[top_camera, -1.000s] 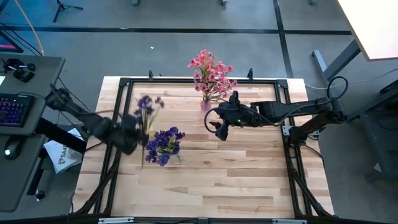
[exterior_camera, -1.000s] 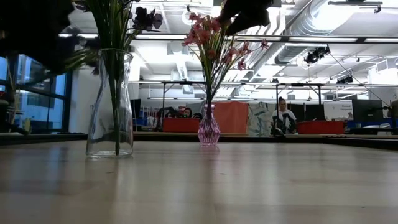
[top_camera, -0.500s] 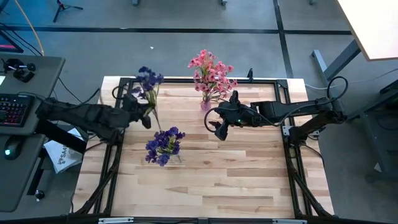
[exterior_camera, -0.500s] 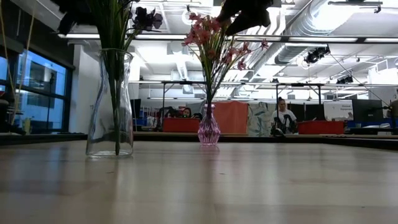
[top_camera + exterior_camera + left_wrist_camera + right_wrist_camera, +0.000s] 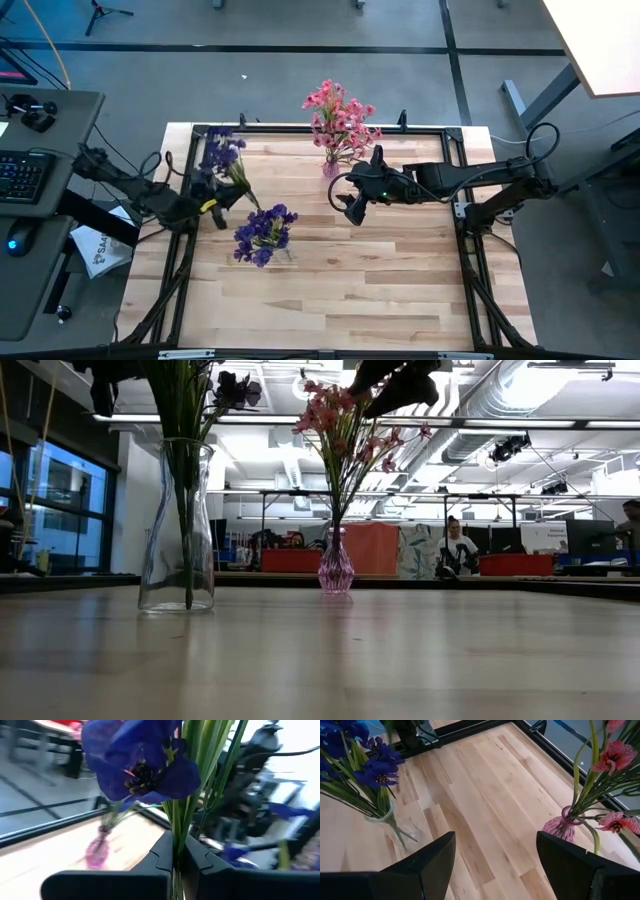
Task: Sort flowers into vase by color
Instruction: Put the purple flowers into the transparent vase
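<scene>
Flowers first: the purple spray (image 5: 222, 160) is clamped by its green stems between the left gripper's (image 5: 207, 203) fingers and now hangs just up and left of the clear vase (image 5: 262, 238) with the other purple blooms. A second ago that spray sat right beside the vase; half a second ago it had swung to the far left corner, and now the arm has drawn back toward its own side. So no drop yet — it looks like a re-approach. Pink flowers (image 5: 338, 118) sit unchanged in the pink vase (image 5: 331, 166). The right gripper (image 5: 352, 208) hovers mid-table, fingers spread wide and empty, as before.
</scene>
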Controlling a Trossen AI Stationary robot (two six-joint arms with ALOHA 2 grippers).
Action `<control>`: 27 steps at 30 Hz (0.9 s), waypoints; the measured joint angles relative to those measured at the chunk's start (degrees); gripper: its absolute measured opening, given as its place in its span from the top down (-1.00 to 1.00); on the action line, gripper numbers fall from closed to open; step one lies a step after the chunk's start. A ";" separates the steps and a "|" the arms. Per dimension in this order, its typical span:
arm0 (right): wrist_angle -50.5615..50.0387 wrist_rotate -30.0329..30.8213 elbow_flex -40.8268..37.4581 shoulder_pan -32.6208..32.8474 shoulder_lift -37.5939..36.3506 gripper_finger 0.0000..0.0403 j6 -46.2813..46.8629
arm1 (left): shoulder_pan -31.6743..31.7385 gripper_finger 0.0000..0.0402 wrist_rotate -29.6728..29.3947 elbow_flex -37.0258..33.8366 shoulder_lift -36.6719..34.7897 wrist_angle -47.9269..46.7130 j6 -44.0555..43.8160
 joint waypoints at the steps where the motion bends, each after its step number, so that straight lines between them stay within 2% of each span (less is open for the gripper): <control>1: 0.01 0.01 0.00 0.00 0.00 -0.35 0.33 | -0.74 1.00 0.34 -0.77 -0.82 1.35 0.75; 4: 0.00 0.01 0.00 0.00 0.00 -0.35 1.25 | -2.53 1.00 0.89 -1.42 -2.66 4.74 3.84; 9: -0.02 0.69 0.00 -0.04 0.00 -0.35 3.05 | -5.07 1.00 7.95 -1.53 -6.02 8.00 8.50; 12: -0.02 1.24 0.00 -0.04 0.00 -0.35 4.05 | -6.14 1.00 10.13 -1.53 -7.29 7.22 8.97; 16: 0.00 2.24 0.00 -0.04 0.00 -0.35 6.06 | -6.34 1.00 10.22 -1.90 -6.89 6.45 9.46; 21: 0.01 3.11 0.00 -0.04 0.00 -0.35 7.72 | -5.91 1.00 6.73 -4.65 -4.77 11.56 12.11; 27: 0.17 3.23 0.00 -0.04 0.00 -0.35 8.87 | -5.51 1.00 8.15 -5.59 -2.74 13.78 10.56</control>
